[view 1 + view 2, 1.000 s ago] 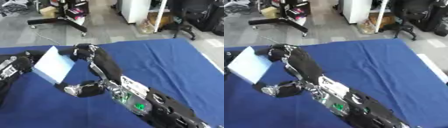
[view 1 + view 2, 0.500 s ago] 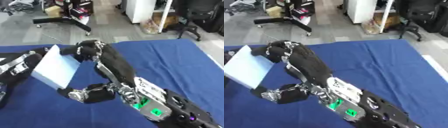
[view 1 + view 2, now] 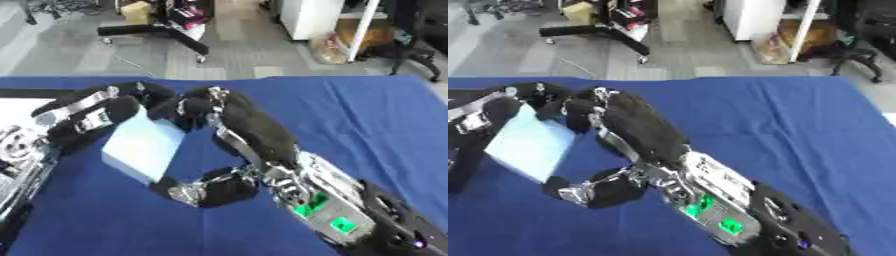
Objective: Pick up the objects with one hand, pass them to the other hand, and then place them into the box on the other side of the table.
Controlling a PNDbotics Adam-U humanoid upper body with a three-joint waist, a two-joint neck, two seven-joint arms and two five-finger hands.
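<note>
One pale blue box (image 3: 143,148) held above the blue worktop (image 3: 350,115), gripped between two robot hands: left robot hand (image 3: 92,117) and right robot hand (image 3: 219,112), fingers curled around it.

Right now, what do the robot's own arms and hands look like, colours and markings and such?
Both are mostly black with silver metal parts. The right robot hand has black padded fingers and a silver-jointed thumb; its forearm carries a silver-grey panel with green lit markings. The left robot hand is black with silver strips along the fingers, and a silver round joint shows at its wrist.
</note>
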